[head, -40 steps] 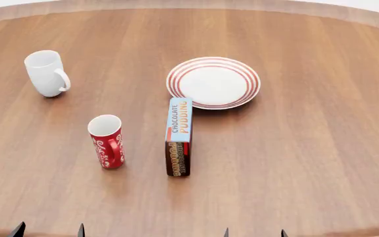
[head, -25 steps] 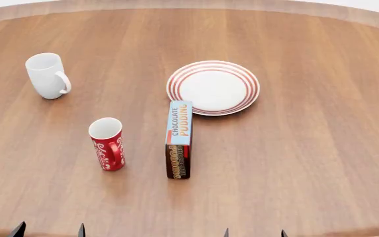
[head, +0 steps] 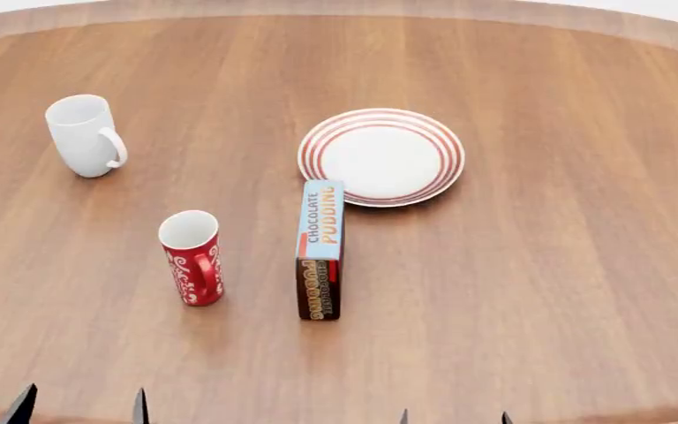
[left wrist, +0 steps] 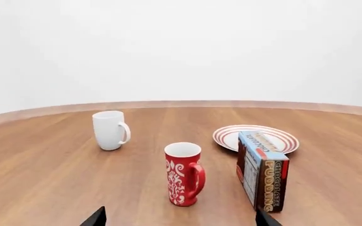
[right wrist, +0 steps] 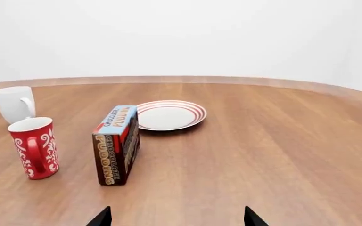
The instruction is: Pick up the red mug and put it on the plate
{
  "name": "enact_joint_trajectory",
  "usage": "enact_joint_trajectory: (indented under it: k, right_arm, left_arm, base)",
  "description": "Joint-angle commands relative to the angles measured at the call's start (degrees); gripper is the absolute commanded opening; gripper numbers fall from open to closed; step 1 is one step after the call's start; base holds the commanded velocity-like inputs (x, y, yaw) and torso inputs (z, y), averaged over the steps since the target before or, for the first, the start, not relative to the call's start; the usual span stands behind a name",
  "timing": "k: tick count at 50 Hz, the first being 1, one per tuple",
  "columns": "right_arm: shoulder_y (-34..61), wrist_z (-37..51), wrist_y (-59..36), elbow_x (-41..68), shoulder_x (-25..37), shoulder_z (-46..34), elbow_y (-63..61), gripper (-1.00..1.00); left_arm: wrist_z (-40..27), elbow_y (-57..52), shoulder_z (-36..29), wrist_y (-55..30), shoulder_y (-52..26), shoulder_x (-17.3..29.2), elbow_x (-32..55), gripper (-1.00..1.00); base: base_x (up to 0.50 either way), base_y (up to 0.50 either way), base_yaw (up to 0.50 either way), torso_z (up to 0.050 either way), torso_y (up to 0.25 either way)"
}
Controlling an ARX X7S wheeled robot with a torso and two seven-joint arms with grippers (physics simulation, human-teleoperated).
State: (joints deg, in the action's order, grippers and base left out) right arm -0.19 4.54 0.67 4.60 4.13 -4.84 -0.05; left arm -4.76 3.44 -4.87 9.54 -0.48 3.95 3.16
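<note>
The red mug [head: 192,257] is seen standing upright on the wooden desk [head: 551,265], in the near left part of the head view, with its handle turned toward the robot and nothing touching it. The plate [head: 381,156] is placed flat on the desk, farther away and to the right of the mug, and nothing is lying on it. Between them a pudding box [head: 319,248] is set on its long narrow side; its far end is just beside the near rim of the plate, but it cannot be told if they touch. The box stands near the red mug on its right, with a gap of bare wood between the two. A white mug [head: 84,134] is found upright at the far left, well apart from the red mug. Of the left pincer [head: 80,408] only two dark fingertips are shown at the lower edge of the head view, and they are spread apart with nothing between them. The right pincer [head: 455,416] is shown in the same way, its tips also spread and empty. Both pincers are kept well short of all the things on the desk.
</note>
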Motion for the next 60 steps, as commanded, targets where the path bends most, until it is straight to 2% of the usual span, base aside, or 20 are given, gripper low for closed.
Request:
enact_joint_trajectory:
  k: [1, 19, 33, 60]
  right_arm:
    - [-0.1, 0.5, 0.2, 1.0, 0.9, -1.1, -0.2, 1.00]
    - [0.2, 1.4, 0.7, 2.3, 2.1, -2.5, 0.4, 1.00]
    - [0.1, 2.0, 0.9, 3.2, 2.8, -3.3, 0.1, 1.00]
    - [-0.2, 2.9, 2.3, 4.9, 3.8, -4.4, -0.3, 1.00]
  left_arm:
    - [-0.9, 3.4, -1.1, 8.8, -0.6, 0.7, -0.2, 1.00]
    - [-4.1, 10.6, -2.1, 25.5, -2.4, 1.4, -3.6, 1.00]
    - [-7.9, 14.5, -2.3, 33.6, -3.7, 1.7, -6.7, 1.00]
    - [-9.5, 16.5, -4.3, 37.6, -4.6, 3.1, -7.4, 1.00]
  base:
    - [0.00, 0.00, 0.00, 0.000, 0.000]
    - [0.00, 0.00, 0.00, 0.000, 0.000]
    - [0.00, 0.00, 0.00, 0.000, 0.000]
    - [0.00, 0.00, 0.00, 0.000, 0.000]
